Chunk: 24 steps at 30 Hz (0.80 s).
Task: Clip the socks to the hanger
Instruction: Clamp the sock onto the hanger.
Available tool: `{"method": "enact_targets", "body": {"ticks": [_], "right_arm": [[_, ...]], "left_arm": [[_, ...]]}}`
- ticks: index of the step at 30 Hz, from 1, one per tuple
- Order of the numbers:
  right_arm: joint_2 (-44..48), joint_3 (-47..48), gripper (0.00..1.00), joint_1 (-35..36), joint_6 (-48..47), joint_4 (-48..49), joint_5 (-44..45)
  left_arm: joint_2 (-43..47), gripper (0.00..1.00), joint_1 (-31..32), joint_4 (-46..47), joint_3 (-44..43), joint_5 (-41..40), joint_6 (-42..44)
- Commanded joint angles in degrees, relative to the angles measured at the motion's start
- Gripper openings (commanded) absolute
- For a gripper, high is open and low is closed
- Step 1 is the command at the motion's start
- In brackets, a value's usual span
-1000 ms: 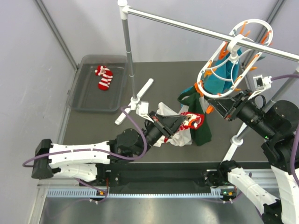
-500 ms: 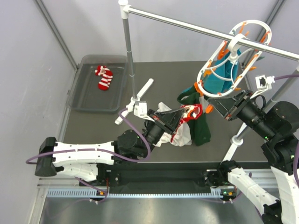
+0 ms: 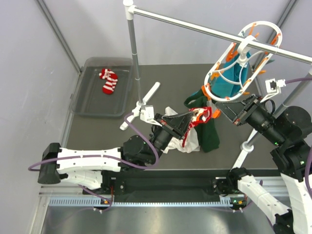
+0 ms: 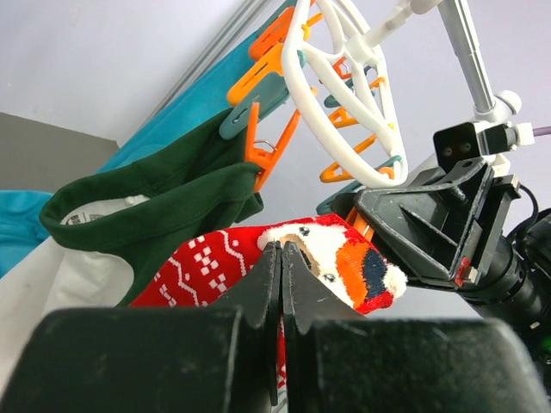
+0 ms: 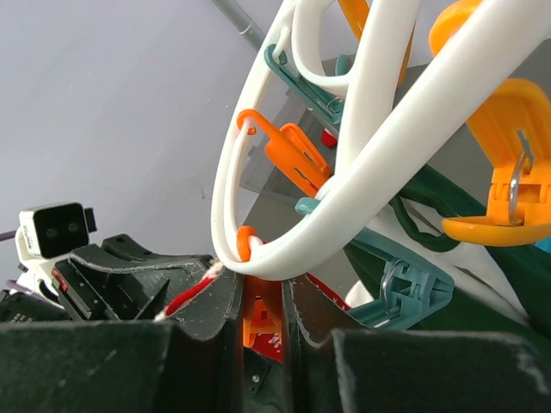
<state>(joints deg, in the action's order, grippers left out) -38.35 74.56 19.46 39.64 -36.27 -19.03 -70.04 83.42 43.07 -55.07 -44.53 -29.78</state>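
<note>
Red-and-white cloth sock (image 4: 207, 262) | our left tool (image 4: 281, 249) pinches it just left of orange plastic clip (image 5: 258, 325) | right tool (image 5: 260, 288) squeezes clip

The left arm (image 3: 87, 161) stretches forward-right, its left gripper (image 3: 191, 120) raised, jaws pinched on the red sock (image 4: 207, 267). The right arm (image 3: 275, 127) bends leftward, right gripper (image 3: 218, 108) clamped on an orange clip (image 5: 258, 320).

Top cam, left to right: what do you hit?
striped sock → upright pole → red patterned sock → hanger
</note>
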Motion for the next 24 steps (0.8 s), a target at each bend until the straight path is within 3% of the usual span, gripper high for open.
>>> {"method": "enact_targets", "body": {"ticks": [1, 24], "right_arm": [[0.3, -1.2, 0.00, 0.8, 2.5, 0.7, -1.3], [0.7, 1.5, 0.00, 0.8, 1.7, -1.0, -0.6]], "left_arm": [[-1.0, 0.00, 0.3, 3.4, -3.2, 0.7, 0.7], [0.0, 0.00, 0.3, 2.3, -2.2, 0.7, 0.5]]}}
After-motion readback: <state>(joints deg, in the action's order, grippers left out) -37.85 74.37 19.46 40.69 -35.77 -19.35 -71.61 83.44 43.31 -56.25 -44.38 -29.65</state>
